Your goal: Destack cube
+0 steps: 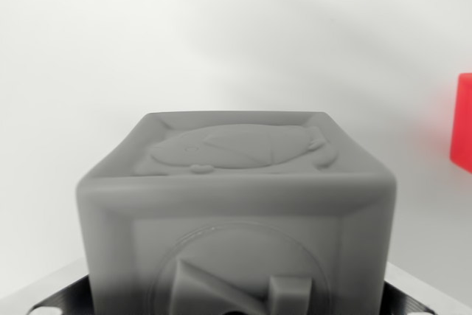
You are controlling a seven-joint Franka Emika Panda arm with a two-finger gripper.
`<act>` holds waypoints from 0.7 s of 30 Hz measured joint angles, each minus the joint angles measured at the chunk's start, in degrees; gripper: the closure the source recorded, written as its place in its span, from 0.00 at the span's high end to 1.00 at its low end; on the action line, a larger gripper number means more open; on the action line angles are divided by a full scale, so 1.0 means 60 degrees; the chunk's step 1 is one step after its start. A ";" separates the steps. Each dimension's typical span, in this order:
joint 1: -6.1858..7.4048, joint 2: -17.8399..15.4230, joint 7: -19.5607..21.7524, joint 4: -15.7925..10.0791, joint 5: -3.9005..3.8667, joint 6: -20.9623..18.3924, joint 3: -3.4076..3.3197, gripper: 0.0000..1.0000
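Wrist view, close range: a grey cube (236,219) fills the lower centre of the picture, cut off by the bottom edge; its upper face carries a raised relief of a rounded animal-like figure inside a raised border, and its near face shows a circular ring with angular embossed shapes, partly out of frame. Dark parts of the claw (236,307) appear at the lower left and lower right corners, just beside the cube's flanks, with pale metal edges slanting outward behind them; the fingertips themselves are not visible, so I cannot tell whether the claw is grasping the cube or released. A red object (462,123), blurred, sits at the wrist view's right edge, well apart from the grey cube; only a narrow strip of it shows. The white bench (147,42) forms the plain background behind both.
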 joint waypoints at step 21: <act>0.0444 -0.0220 0.0936 -0.0543 -0.0004 0.0316 0.0407 0.00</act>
